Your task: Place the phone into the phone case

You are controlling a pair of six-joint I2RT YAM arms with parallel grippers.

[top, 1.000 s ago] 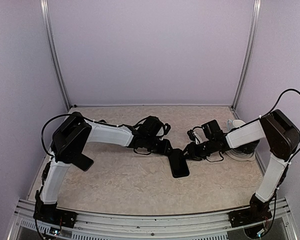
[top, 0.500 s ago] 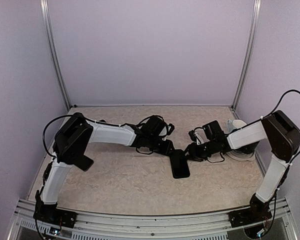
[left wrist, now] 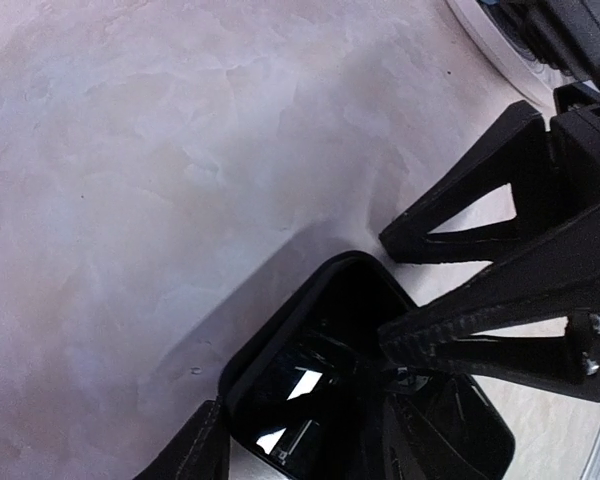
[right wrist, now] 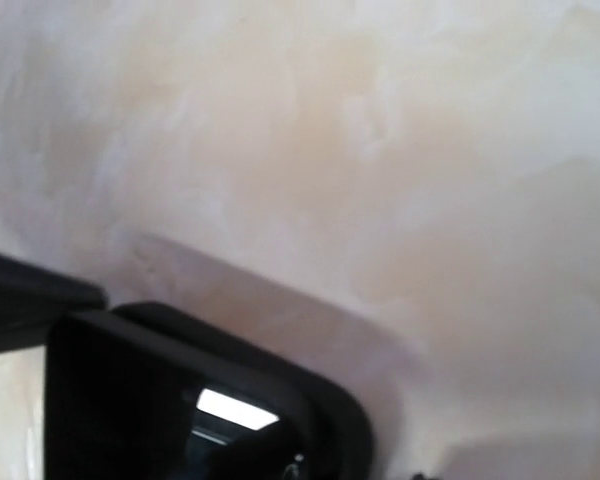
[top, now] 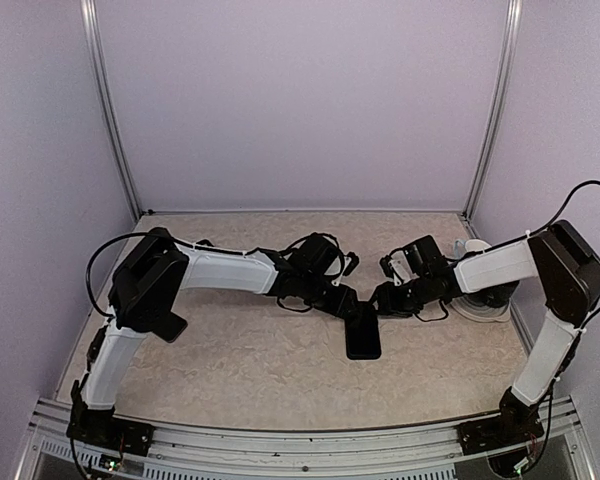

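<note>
Black glossy rectangular phone [top: 363, 335] lies flat mid-table, long axis near-far, far end tipped slightly left. The black phone case [left wrist: 280, 335] rim wraps its far corner. Right gripper [top: 378, 300] is spread, one finger on the glass. Left gripper [top: 346, 300] crowds the same end, and I can't tell its grip. A white round dish [top: 480, 308] sits off right. The phone's slid a bit nearer and rightward since earlier.

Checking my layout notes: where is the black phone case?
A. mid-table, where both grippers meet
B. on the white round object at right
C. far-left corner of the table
A: the phone case lies mid-table, with the left gripper and right gripper both at its far end.
</note>
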